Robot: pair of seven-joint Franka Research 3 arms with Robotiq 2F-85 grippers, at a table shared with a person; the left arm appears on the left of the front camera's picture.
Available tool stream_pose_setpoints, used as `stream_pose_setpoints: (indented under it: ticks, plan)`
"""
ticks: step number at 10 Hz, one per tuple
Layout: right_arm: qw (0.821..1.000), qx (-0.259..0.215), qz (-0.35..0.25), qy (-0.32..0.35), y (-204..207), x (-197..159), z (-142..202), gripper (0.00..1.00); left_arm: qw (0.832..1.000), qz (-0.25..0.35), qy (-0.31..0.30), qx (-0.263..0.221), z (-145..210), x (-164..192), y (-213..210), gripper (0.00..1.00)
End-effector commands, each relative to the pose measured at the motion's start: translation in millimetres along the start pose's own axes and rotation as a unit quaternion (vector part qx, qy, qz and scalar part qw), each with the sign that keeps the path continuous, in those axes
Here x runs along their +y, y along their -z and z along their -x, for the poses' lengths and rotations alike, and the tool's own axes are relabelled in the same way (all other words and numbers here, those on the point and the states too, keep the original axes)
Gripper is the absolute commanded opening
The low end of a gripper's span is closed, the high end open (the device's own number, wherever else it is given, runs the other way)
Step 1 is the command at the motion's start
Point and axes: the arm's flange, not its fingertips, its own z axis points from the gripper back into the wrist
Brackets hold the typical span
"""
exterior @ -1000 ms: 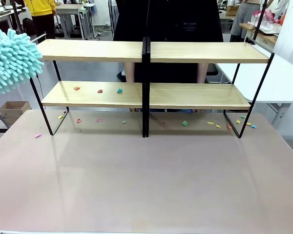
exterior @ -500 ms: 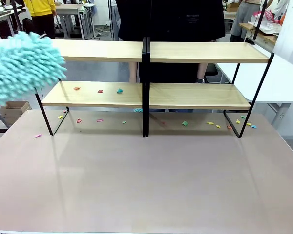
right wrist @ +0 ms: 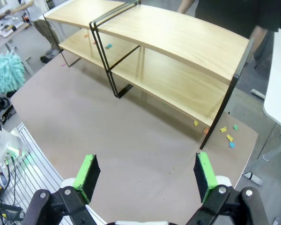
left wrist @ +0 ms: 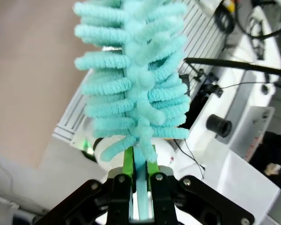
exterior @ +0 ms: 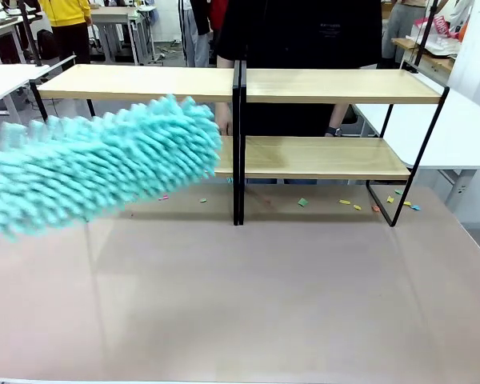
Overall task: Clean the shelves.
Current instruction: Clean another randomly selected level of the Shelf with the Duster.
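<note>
Teal duster (exterior: 104, 172) was clamped in my left gripper (left wrist: 140, 187); my right gripper (right wrist: 144, 174) gaped empty. The shelves (exterior: 328, 86) stood at twelve o'clock, paper scraps (right wrist: 108, 46) lay on the lower board toward eleven. I judged the cleaning hardly begun.

left hand (left wrist: 139, 174): fingers pressed tight together on the thin handle of a duster (left wrist: 136, 79), one green pad flat against each side of it.
right hand (right wrist: 145, 174): fingers spread wide apart, nothing between them, pointing downward at a slant.
</note>
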Motion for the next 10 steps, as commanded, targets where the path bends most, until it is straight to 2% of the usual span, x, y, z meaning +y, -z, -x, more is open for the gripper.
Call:
stream_pose_setpoints:
  ticks: [1,2,3,4,6,7,9,10]
  plan:
    - [1.000,-0.003,-0.002,-0.006,1,-1,1,1.00,0.998,-0.007,0.007,0.067,-63,-10,35,0.12]
    - [1.000,-0.003,-0.002,-0.006,1,-1,1,1.00,0.997,0.020,0.017,0.076,-85,-17,53,0.12]
    - [1.000,-0.003,-0.002,-0.006,1,-1,1,1.00,0.992,0.030,0.026,0.123,-95,-26,57,0.12]
    - [1.000,-0.003,-0.002,-0.006,1,-1,1,1.00,0.998,-0.003,0.013,0.063,-68,-15,48,0.12]
    - [1.000,-0.003,-0.002,-0.006,1,-1,1,1.00,0.998,-0.003,0.013,0.063,-68,-15,48,0.12]
    - [1.000,-0.003,-0.002,-0.006,1,-1,1,1.00,0.996,0.008,0.021,0.090,-90,-18,65,0.12]
    - [1.000,-0.003,-0.002,-0.006,1,-1,1,1.00,0.999,0.050,0.008,0.012,-116,-30,78,0.12]
    - [1.000,-0.003,-0.002,-0.006,1,-1,1,1.00,0.999,0.035,-0.020,-0.007,-138,-36,92,0.12]
